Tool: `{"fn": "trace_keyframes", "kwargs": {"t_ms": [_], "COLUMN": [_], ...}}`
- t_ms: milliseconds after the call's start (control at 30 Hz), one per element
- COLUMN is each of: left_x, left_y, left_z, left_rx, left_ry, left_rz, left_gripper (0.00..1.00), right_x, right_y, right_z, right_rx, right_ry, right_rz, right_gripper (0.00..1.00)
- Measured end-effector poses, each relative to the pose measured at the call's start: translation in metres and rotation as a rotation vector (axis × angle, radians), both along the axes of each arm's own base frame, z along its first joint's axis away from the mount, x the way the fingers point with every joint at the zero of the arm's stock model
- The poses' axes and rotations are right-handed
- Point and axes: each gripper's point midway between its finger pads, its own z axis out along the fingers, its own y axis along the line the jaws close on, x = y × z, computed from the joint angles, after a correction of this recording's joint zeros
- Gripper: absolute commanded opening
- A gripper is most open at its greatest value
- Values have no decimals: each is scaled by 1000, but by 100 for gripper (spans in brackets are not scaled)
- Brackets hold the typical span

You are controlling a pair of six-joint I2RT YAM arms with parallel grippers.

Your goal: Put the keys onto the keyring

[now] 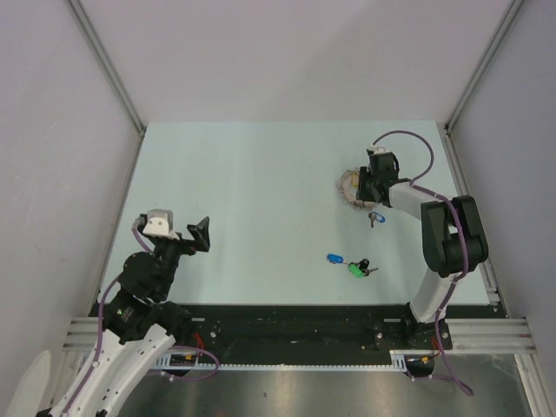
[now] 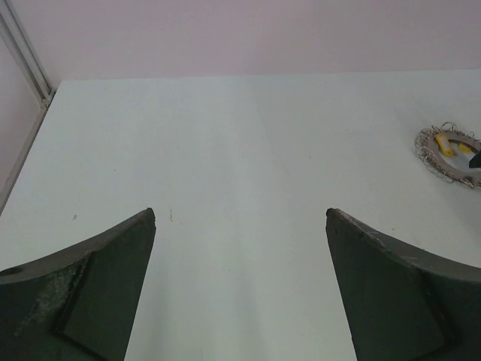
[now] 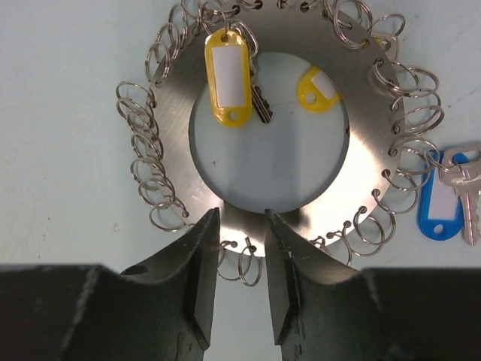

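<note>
Closest in the right wrist view are my right jaws, drawn near together with a narrow gap between them. Their tips sit over the near band of the keyring (image 3: 372,150), and one small wire loop lies in the gap without being pinched. That ring lies flat on the pale bench (image 3: 60,150), far on the right side in the overhead view (image 1: 350,187).

One yellow-tagged key (image 3: 225,79) hangs from a loop at the ring's far edge and lies across the band into the open middle. A second yellow tag (image 3: 317,89) shows at the inner rim, partly hidden by the band. A blue-tagged key (image 3: 440,203) lies just outside the ring, touching its edge loops; whether it is hooked on I cannot tell.

Three loose keys lie together nearer my bases, well apart from the ring: a blue one (image 1: 334,259), a green one (image 1: 355,269) and a black one (image 1: 365,263), the last two touching.

My left jaws are spread wide above bare bench on the left side, holding nothing. From that wrist the ring shows at the far right (image 2: 449,154).
</note>
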Motion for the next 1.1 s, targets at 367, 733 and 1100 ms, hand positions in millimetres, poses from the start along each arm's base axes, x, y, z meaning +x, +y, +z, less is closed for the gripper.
{"fn": "trace_keyframes", "kwargs": {"t_ms": [367, 733, 1100], "left_x": [0, 0, -1], "left_y": [0, 0, 0], "left_z": [0, -1, 0], "left_rx": [1, 2, 0], "left_ry": [2, 2, 0], "left_rz": [0, -1, 0], "left_gripper": [100, 100, 100], "right_x": [-14, -25, -91], "right_y": [-1, 32, 182], "right_z": [-19, -19, -8], "right_rx": [-47, -102, -74], "right_ry": [104, 104, 54], "right_rz": [12, 150, 640], "right_gripper": [13, 0, 0]}}
